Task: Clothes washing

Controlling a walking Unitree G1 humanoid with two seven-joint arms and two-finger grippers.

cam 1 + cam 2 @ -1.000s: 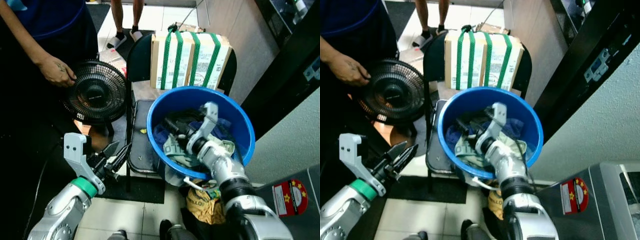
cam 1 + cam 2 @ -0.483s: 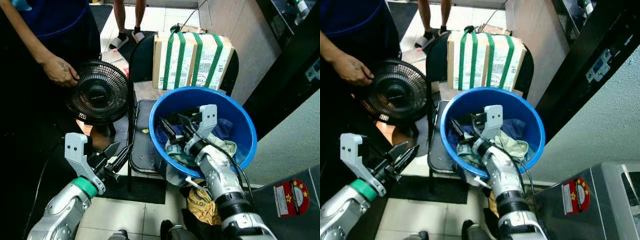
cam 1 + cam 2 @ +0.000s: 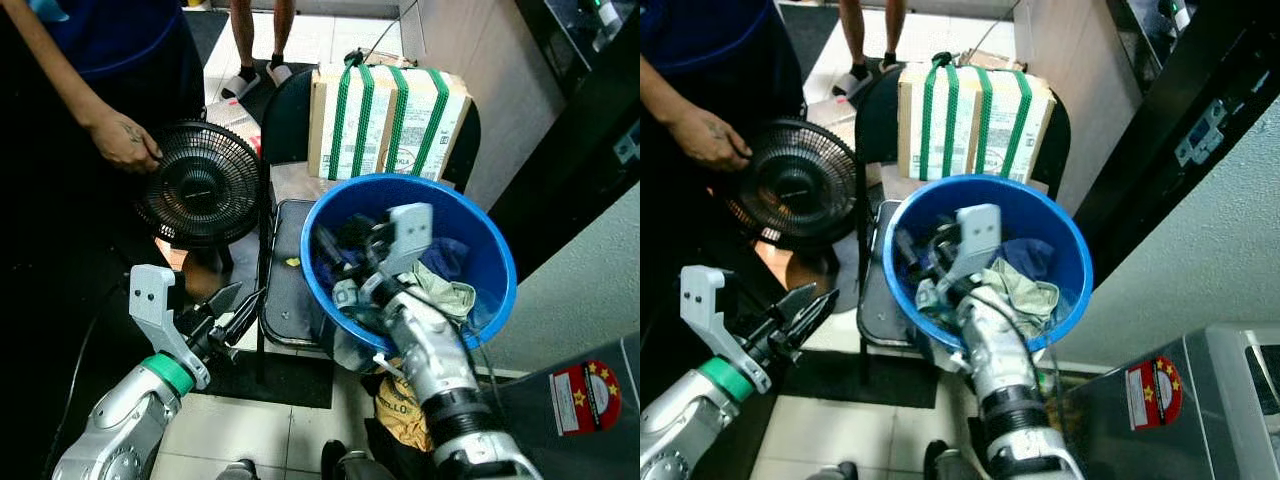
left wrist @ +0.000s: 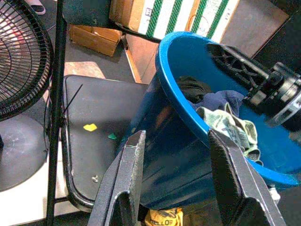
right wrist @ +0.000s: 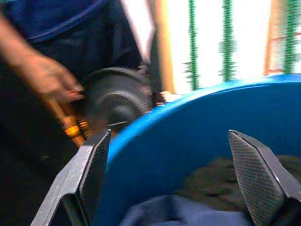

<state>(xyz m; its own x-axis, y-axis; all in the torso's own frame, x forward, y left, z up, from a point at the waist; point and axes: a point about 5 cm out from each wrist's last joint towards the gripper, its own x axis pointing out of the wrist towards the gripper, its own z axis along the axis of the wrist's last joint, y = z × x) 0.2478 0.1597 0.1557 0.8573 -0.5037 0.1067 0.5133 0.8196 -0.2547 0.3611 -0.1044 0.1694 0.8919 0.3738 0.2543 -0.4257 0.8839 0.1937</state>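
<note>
Up a little and turning comes the right gripper (image 3: 340, 262) since a second ago, its fingers at the left side of the blue tub (image 3: 490, 250) after reaching deeper in. Its 2 fingers are spread wide with nothing between them, hanging just above the clothes (image 3: 440, 290). Those clothes lie in the tub directly under and beyond the fingers: dark pieces, a navy one, a pale printed one nearer the wrist. Over on the other side, the left gripper (image 3: 232, 308) hovers low with fingers parted, holding nothing, the tub's outer wall straight ahead of it and a black chair seat (image 4: 94, 127) just beyond its tips. Past that gripper stands a black fan (image 3: 198, 190), a person's hand (image 3: 125, 145) resting on its rim. Behind the tub sits a green-strapped box (image 3: 385, 120).
</note>
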